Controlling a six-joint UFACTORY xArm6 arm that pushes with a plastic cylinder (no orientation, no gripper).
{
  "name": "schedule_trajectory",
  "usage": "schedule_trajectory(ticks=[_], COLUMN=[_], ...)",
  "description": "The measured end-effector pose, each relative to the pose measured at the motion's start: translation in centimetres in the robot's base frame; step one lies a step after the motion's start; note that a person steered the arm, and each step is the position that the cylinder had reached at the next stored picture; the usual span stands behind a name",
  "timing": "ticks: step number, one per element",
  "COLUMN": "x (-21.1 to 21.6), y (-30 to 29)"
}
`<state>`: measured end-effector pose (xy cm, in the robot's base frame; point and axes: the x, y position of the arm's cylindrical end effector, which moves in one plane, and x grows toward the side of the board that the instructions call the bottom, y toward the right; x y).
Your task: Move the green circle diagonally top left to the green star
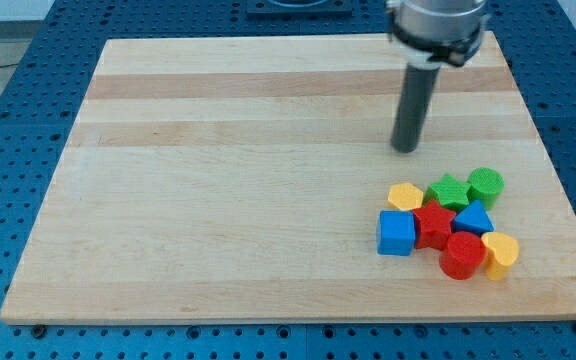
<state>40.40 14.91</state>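
Observation:
The green circle (pixel 486 185) is a short green cylinder at the upper right of a tight cluster of blocks at the view's lower right. The green star (pixel 449 191) touches it on its left. My tip (pixel 405 149) stands on the board above and to the left of the cluster, apart from every block, roughly 90 pixels left of the green circle and slightly above it. The rod rises straight up to the arm's end at the view's top.
The cluster also holds a yellow hexagon (pixel 405 196), a red star (pixel 433 223), a blue triangle (pixel 474 218), a blue cube (pixel 397 233), a red cylinder (pixel 462 255) and a yellow heart (pixel 500 254). The wooden board (pixel 218 200) lies on a blue perforated table (pixel 8 150).

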Motion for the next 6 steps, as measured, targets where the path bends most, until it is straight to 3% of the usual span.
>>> schedule_trajectory(ticks=[1, 2, 3, 4, 5, 6], x=[0.4, 4.9, 12.6, 15.9, 15.0, 11.6], y=[8.0, 13.1, 14.0, 10.5, 8.3, 8.2])
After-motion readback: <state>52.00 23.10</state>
